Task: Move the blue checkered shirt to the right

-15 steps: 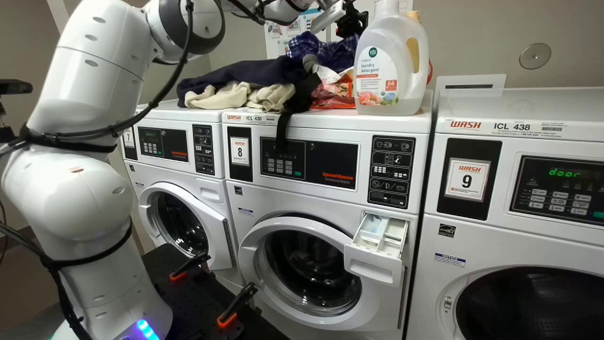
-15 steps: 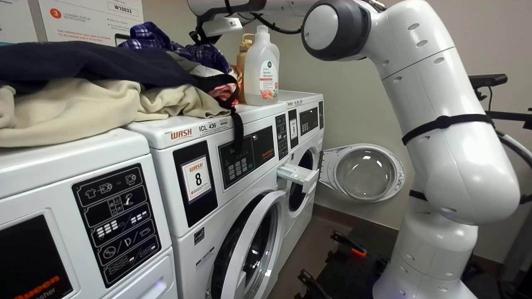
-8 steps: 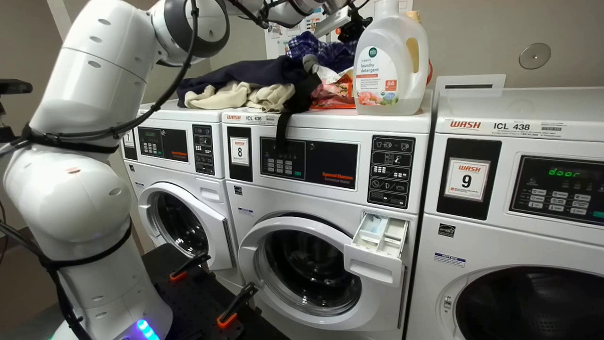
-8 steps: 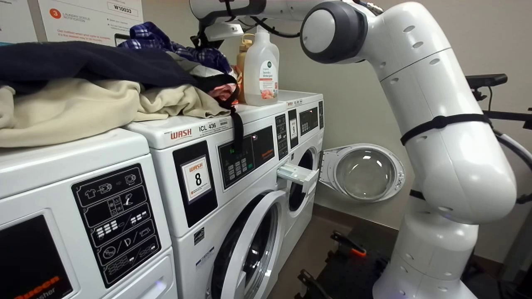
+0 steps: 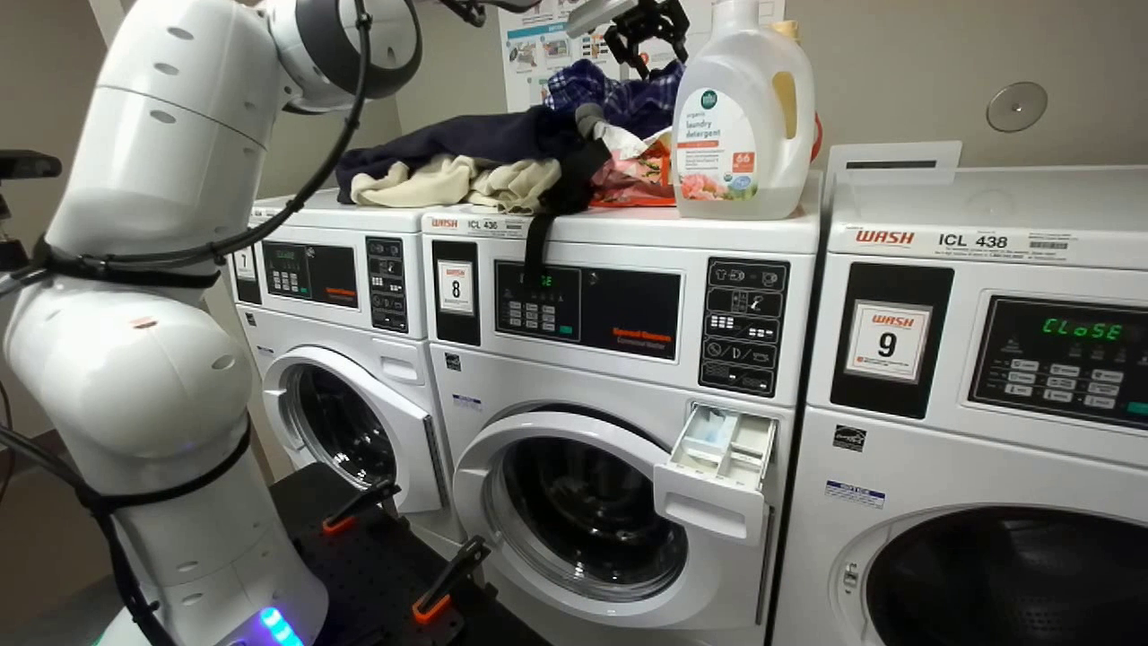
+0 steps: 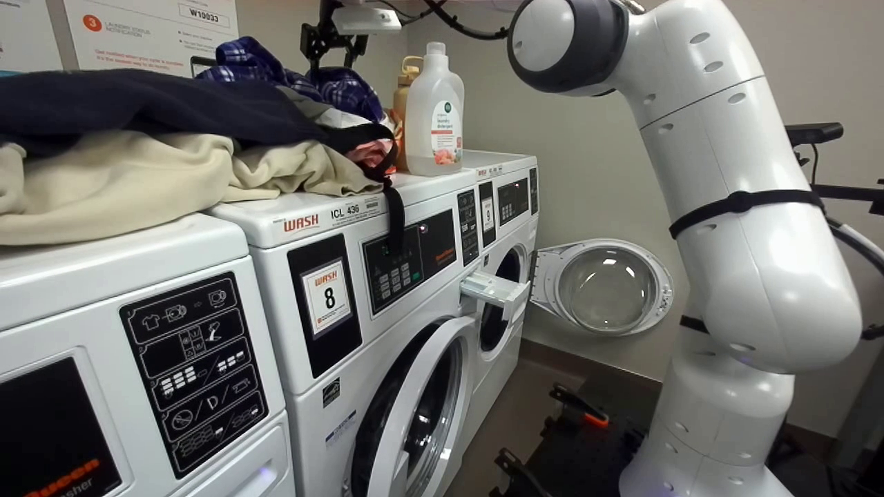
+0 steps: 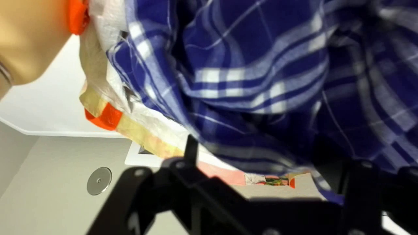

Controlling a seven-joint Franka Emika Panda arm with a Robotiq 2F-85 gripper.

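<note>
The blue checkered shirt (image 5: 619, 99) lies bunched on top of the clothes pile at the back of washer 8, and it shows in both exterior views. Its folds (image 7: 235, 81) fill most of the wrist view. Over the right part of the shirt (image 6: 349, 96), my gripper (image 6: 333, 67) points downward with its fingers spread wide. In the wrist view the gripper (image 7: 263, 156) has its jaws far apart, cloth lying just beyond and between them but not clamped. One fingertip reaches the fabric or hangs just over it; I cannot tell which.
A laundry detergent bottle (image 5: 717, 135) stands close to the shirt, with a tan bottle (image 6: 405, 77) behind it. Navy cloth (image 5: 466, 139) and cream cloth (image 5: 430, 184) are piled alongside. A pink and orange packet (image 5: 632, 175) sits beneath. Washer 8's detergent drawer (image 5: 708, 498) is pulled out.
The gripper has gone from shut, low at the shirt, to wide open, and the arm has risen slightly. The shirt stays nearly where it was.
</note>
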